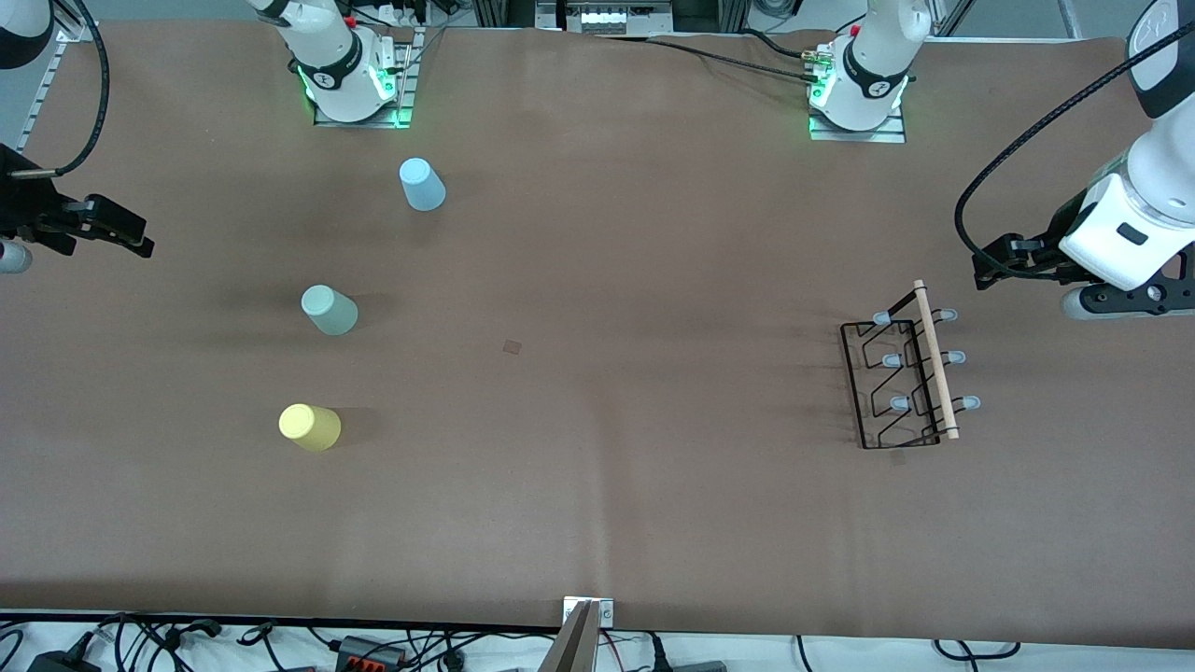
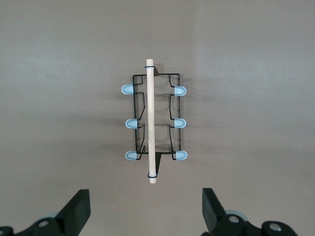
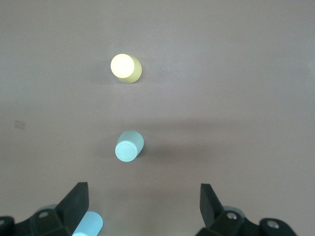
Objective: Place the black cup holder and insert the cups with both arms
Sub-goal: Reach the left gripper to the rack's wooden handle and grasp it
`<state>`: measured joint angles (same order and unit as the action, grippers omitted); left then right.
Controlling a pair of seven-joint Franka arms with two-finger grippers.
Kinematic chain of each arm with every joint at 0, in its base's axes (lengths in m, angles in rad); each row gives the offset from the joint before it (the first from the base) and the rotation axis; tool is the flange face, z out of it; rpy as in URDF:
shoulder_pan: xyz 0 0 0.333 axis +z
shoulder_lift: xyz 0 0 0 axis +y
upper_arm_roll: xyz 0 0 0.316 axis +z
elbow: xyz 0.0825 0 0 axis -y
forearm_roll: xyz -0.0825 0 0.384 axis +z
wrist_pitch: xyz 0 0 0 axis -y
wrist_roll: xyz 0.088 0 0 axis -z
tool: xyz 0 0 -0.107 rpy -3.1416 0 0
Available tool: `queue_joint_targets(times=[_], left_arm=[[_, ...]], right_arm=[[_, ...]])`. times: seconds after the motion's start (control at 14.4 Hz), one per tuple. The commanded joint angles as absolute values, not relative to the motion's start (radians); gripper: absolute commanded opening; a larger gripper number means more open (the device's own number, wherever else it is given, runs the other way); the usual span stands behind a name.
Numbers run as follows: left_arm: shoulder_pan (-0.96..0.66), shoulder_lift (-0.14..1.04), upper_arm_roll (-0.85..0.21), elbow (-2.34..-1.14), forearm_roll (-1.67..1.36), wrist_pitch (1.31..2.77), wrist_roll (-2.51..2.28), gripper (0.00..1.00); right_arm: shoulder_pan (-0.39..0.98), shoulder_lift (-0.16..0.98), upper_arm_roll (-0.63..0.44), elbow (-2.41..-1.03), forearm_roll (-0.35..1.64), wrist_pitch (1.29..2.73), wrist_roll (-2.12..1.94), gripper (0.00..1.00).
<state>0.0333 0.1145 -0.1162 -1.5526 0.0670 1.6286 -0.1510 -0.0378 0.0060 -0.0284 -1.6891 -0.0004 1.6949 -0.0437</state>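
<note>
brown tabletop (image 1: 597, 504) carries the holder (image 1: 901, 383) toward the left arm's end and three upturned cups (image 1: 329, 310) toward the right's, untouched; both tools, left (image 2: 146, 209) and right (image 3: 142, 209), hover wide open and empty, so the left must likely descend onto the rod first.

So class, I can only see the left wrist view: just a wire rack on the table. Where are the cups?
Observer: Three stand toward the right arm's end of the table; the light blue cup is farthest from the front camera.
Operator: And the other two?
Observer: The sage green cup is in the middle, and the yellow cup is nearest that camera.
Operator: Is the right gripper holding any?
Observer: No, the right gripper is open and empty above them.
Operator: And my rack?
Observer: The black cup holder holds no cups; the open left gripper is above it.
</note>
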Motion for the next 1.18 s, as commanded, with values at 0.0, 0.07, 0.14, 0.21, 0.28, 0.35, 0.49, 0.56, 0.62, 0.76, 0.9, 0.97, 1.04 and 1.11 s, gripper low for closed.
queue_joint_targets(times=[0.0,0.07,0.14,0.21,0.28,0.35,0.49,0.56,0.62,0.76,0.9,0.97,1.04,1.11], left_arm=[[0.034,0.101,-0.114,-1.565,0.060,1.634,-0.156,1.00],[0.034,0.101,-0.114,-1.565,0.060,1.632,-0.156,1.00],[0.032,0.101,-0.114,-1.562,0.060,1.632,-0.158,1.00],[0.032,0.103,-0.114,-1.562,0.061,1.635,-0.158,1.00],[0.032,0.104,-0.114,-1.562,0.061,1.647,-0.158,1.00],[0.032,0.104,-0.114,-1.562,0.060,1.652,-0.158,1.00],[0.032,0.141,-0.114,-1.563,0.060,1.651,-0.164,1.00],[0.032,0.147,-0.114,-1.563,0.058,1.655,-0.167,1.00],[0.025,0.162,-0.114,-1.562,0.058,1.655,-0.163,1.00],[0.032,0.204,-0.114,-1.575,0.037,1.722,-0.155,1.00],[0.035,0.231,-0.114,-1.624,0.032,1.808,-0.138,1.00],[0.041,0.232,-0.115,-1.690,0.032,1.888,-0.132,1.00],[0.044,0.227,-0.115,-1.754,0.032,1.973,-0.118,1.00],[0.051,0.226,-0.114,-1.810,0.032,2.043,-0.095,1.00]], right_arm=[[-0.054,-0.023,-0.014,-1.720,0.002,1.695,-0.040,1.00],[-0.052,-0.021,-0.012,-1.715,0.002,1.700,-0.040,1.00],[-0.052,-0.021,-0.012,-1.717,0.002,1.700,-0.040,1.00],[-0.054,-0.021,-0.012,-1.717,0.002,1.695,-0.040,1.00],[-0.052,-0.021,-0.012,-1.717,0.002,1.697,-0.040,1.00],[-0.054,-0.021,-0.012,-1.717,0.002,1.698,-0.040,1.00],[-0.052,-0.021,-0.012,-1.717,0.002,1.700,-0.040,1.00],[-0.052,-0.020,-0.012,-1.717,0.002,1.700,-0.040,1.00],[-0.052,-0.020,-0.012,-1.718,0.002,1.698,-0.040,1.00],[-0.051,-0.018,-0.012,-1.718,0.002,1.703,-0.040,1.00],[-0.051,-0.017,-0.012,-1.717,0.002,1.704,-0.040,1.00],[-0.051,-0.015,-0.012,-1.717,0.002,1.704,-0.040,1.00],[-0.051,-0.014,-0.012,-1.717,0.000,1.706,-0.040,1.00],[-0.051,-0.012,-0.012,-1.717,0.002,1.706,-0.040,1.00]])
